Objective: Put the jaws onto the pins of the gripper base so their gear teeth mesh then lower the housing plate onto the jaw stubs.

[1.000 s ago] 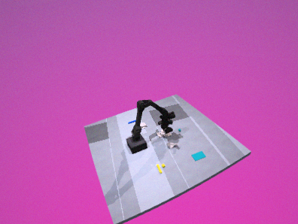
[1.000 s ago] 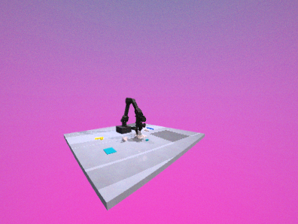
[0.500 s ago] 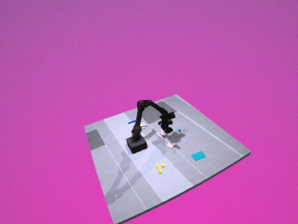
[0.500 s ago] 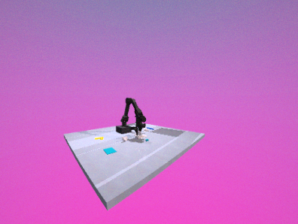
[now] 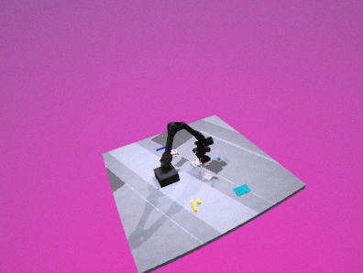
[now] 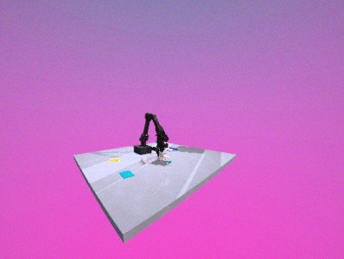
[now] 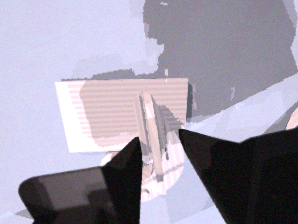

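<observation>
My gripper (image 7: pixel 159 137) (image 5: pixel 203 160) (image 6: pixel 161 155) is shut on a pale jaw (image 7: pixel 154 145). In the wrist view the jaw stands narrow and long between the black fingers, over the gripper base. The gripper base (image 7: pixel 112 110) (image 5: pixel 196 163) shows as a pale ribbed rectangle with a rounded pale part below it. The pins and gear teeth are hidden or too small to tell, as is whether the held jaw touches the base. A separate pale part (image 5: pixel 210 177) (image 6: pixel 144 160) lies near the base. Another pale part (image 5: pixel 174 152) lies behind the arm. I cannot tell which is the housing plate.
A teal square (image 5: pixel 242 190) (image 6: pixel 127 174), a small teal object (image 5: pixel 219 158) (image 6: pixel 169 162), a yellow rod (image 5: pixel 194 206), a yellow ball (image 5: pixel 199 202) and a blue bar (image 5: pixel 160 148) (image 6: pixel 173 149) lie on the table. A pale edge (image 7: pixel 294 120) shows at the wrist view's right.
</observation>
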Action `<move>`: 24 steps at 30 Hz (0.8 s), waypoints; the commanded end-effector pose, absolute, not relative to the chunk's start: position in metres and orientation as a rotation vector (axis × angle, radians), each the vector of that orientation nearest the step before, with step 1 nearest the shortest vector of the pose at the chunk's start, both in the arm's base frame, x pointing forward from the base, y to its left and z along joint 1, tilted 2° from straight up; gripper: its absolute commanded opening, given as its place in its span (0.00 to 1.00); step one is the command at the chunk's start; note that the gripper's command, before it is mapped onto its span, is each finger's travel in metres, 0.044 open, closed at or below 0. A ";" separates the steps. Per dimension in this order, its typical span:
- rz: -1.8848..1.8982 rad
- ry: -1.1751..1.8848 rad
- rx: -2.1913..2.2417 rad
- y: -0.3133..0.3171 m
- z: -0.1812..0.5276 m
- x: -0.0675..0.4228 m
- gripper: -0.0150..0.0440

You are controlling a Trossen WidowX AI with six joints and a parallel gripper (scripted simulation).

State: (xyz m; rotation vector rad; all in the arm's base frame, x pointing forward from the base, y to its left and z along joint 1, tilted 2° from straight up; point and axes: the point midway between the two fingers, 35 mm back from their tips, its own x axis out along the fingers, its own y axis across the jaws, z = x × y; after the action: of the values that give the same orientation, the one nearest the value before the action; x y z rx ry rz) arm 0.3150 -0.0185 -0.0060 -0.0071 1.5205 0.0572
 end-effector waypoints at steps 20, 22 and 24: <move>0.065 1.517 -0.013 -0.018 -0.012 0.316 0.48; 0.065 1.517 -0.013 -0.018 -0.013 0.316 0.48; 0.065 1.517 -0.013 -0.018 -0.013 0.316 0.48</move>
State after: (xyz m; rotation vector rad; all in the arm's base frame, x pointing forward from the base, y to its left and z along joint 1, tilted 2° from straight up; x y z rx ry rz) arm 0.3153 -0.0183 -0.0121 -0.0112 1.5203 0.0612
